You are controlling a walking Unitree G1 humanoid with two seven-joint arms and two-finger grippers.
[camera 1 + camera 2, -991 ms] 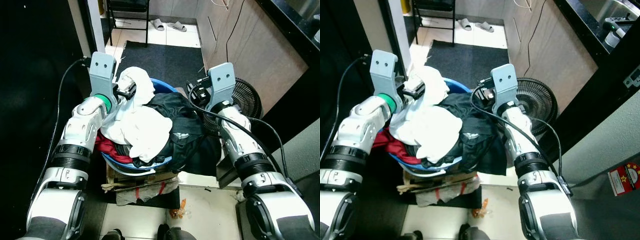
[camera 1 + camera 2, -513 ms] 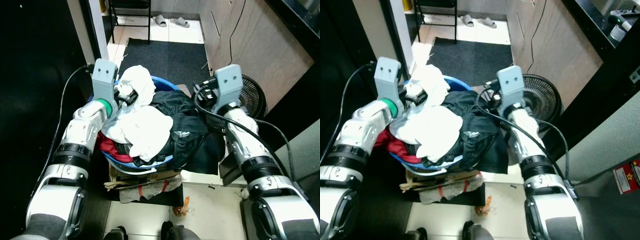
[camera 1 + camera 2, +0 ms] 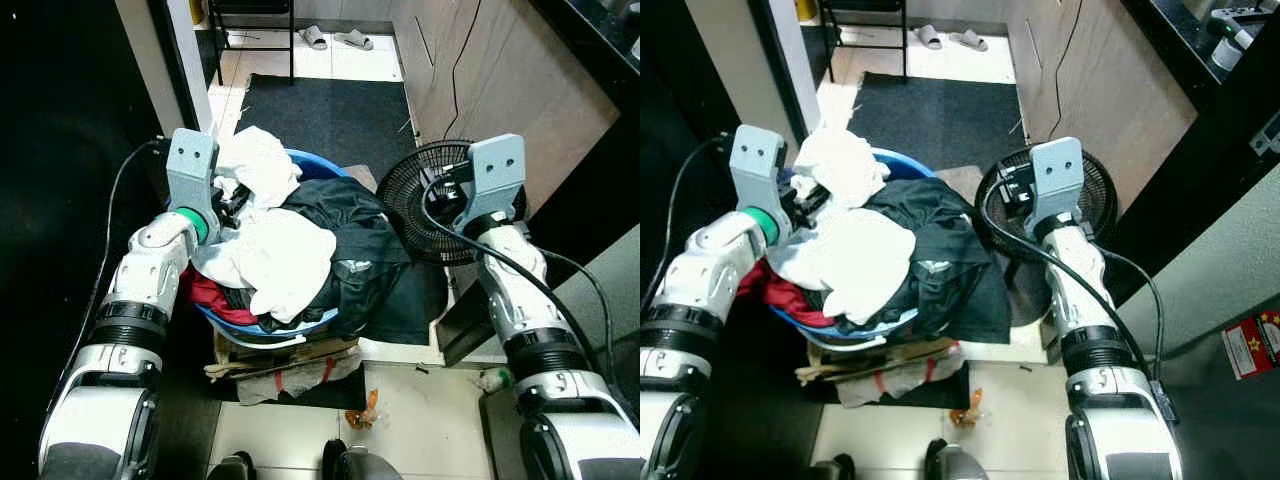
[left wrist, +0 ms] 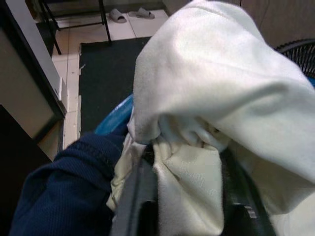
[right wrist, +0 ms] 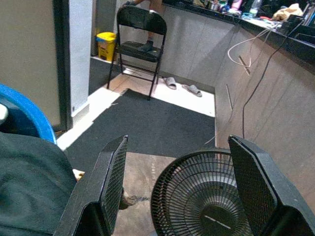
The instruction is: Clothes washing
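Observation:
A blue laundry basin (image 3: 312, 166) stands heaped with clothes: a white garment (image 3: 283, 250) on top, a black garment (image 3: 366, 262) spilling over its right side, and a red one (image 3: 205, 296) low on the left. My left gripper (image 3: 230, 200) sits at the basin's left rim, shut on a fold of the white garment (image 4: 189, 196), beside a navy cloth (image 4: 64, 191). My right gripper (image 5: 178, 142) is open and holds nothing. It hangs right of the basin, over a black floor fan (image 5: 202, 196).
The basin rests on cardboard and rags (image 3: 285, 362) on a tiled floor. A dark mat (image 3: 322, 108) lies beyond it, with a folding chair (image 5: 140, 29), slippers (image 5: 182, 86) and a yellow bin (image 5: 106, 42) further back. Wooden cabinets (image 3: 500, 70) line the right, a door frame (image 3: 178, 55) the left.
My right gripper has swung right, away from the black garment, to a spot over the fan. The left gripper keeps its hold on the white garment. The camera has shifted a little.

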